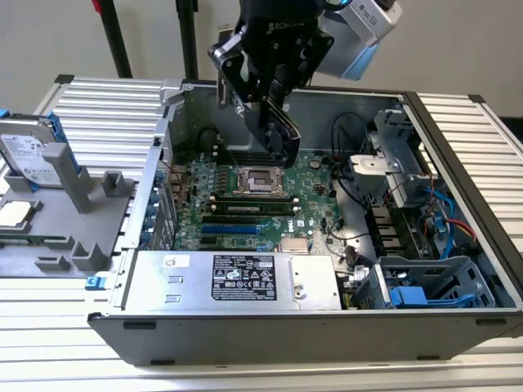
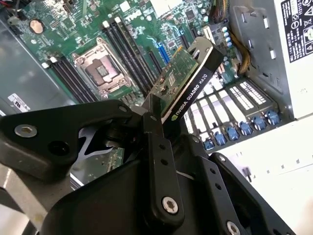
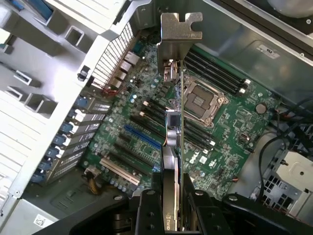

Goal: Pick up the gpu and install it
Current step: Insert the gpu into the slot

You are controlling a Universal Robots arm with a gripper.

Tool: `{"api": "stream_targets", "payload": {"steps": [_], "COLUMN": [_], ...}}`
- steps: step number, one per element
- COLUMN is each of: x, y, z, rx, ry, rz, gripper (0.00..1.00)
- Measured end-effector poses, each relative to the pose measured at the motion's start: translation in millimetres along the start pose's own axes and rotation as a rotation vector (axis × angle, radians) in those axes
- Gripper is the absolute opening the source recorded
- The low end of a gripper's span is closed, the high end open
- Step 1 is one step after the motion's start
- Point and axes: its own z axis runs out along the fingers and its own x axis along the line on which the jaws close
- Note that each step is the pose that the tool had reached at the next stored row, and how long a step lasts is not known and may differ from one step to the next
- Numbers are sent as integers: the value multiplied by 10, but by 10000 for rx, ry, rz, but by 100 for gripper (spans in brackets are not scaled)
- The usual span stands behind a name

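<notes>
gpu in gripper, clear above motherboard

Ribbed silver table, evenly lit. Behind table, plain pale wall. Between table and wall, toward the exterior view's left, two black poles.

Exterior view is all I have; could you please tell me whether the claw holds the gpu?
Observer: Yes; the second wrist view shows the black claw shut on the thin green circuit-board gpu with a black cooler.
Operator: Where is its bracket?
Observer: The first wrist view shows the silver metal bracket at the far end from the claw.
Operator: Is it seated?
Observer: No; there it hangs above the large green motherboard, in no slot.
</notes>
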Motion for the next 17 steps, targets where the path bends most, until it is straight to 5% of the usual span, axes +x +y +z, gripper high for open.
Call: {"api": "stream_targets", "payload": {"steps": [17], "x": [0], "y": [0], "z": [0], "rx": [-1], "ry": [80], "rz": [-1710], "gripper": [0]}}
